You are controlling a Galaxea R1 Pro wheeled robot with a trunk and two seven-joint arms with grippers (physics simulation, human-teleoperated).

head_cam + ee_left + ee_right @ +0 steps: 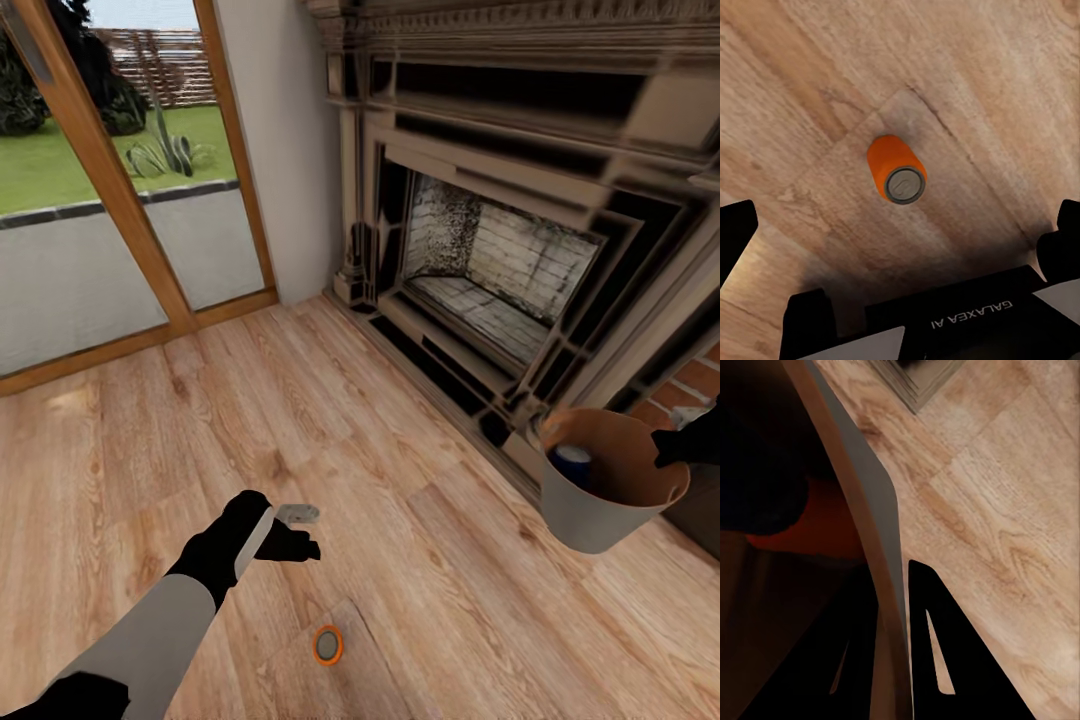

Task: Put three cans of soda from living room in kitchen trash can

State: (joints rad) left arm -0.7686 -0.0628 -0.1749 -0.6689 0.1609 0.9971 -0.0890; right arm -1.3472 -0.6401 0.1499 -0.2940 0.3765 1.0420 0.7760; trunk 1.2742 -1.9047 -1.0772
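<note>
While our right claw (896,660) pinches the trash can (600,505) wall beside the fireplace (500,270), a blue can (573,462) sits inside; our left claw (290,530) hangs spread open above an upright orange can (896,169) on the floor (400,480).

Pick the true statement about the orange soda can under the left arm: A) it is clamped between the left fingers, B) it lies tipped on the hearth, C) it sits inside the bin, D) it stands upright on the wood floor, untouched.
D: the orange can stands upright on the wood floor, with the open left gripper above it, not touching.
</note>
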